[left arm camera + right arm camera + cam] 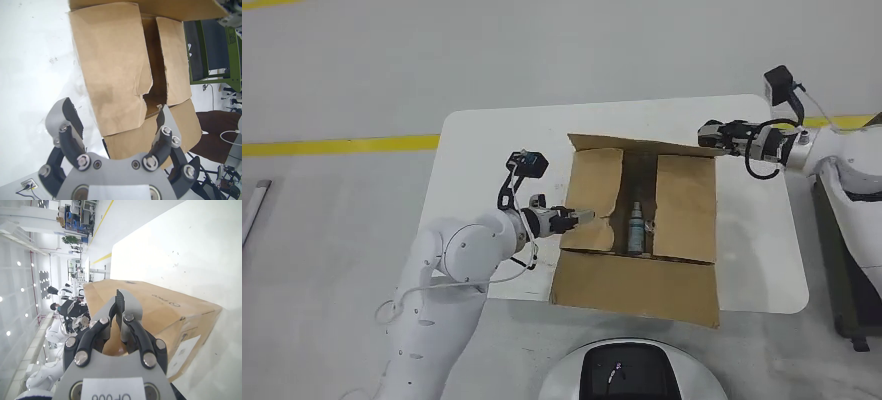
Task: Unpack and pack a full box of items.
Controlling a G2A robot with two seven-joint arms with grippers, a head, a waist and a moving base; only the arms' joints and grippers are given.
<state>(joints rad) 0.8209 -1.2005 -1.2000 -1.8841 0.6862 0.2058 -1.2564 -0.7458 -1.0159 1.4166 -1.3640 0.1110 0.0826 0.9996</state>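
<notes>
Box [634, 290]: brown cardboard, one item, standing at the middle of the white table [492, 140], top partly open

Flaps: my left flap [594, 195] and right flap [685, 205] are folded inward over the opening, not meeting; a dark gap runs between them. The left flap's inner edge is torn and creased. The near flap [132, 145] is folded outward, toward me

Contents: one small bottle [637, 228], pale top and greenish body, seen through the gap, inside the box, with a small pale, shiny thing just right of it; anything else in there is hidden under the flaps

Left pincer [113, 118]: mine, at the near corner of the left flap, on the box's left side. Fingers [65, 115] spread wide, the flap's near edge lying between them in the wrist view; nothing clamped

Right pincer [118, 294]: mine, at the far right corner of the box, above its top edge, the box's labelled side wall below it. Fingers drawn together, pads all but touching; whether any cardboard is pinched between them I cannot tell

Surroundings: yellow line [342, 145] on the grey floor beyond the table; green rack [208, 79] past the right side of the box
</notes>
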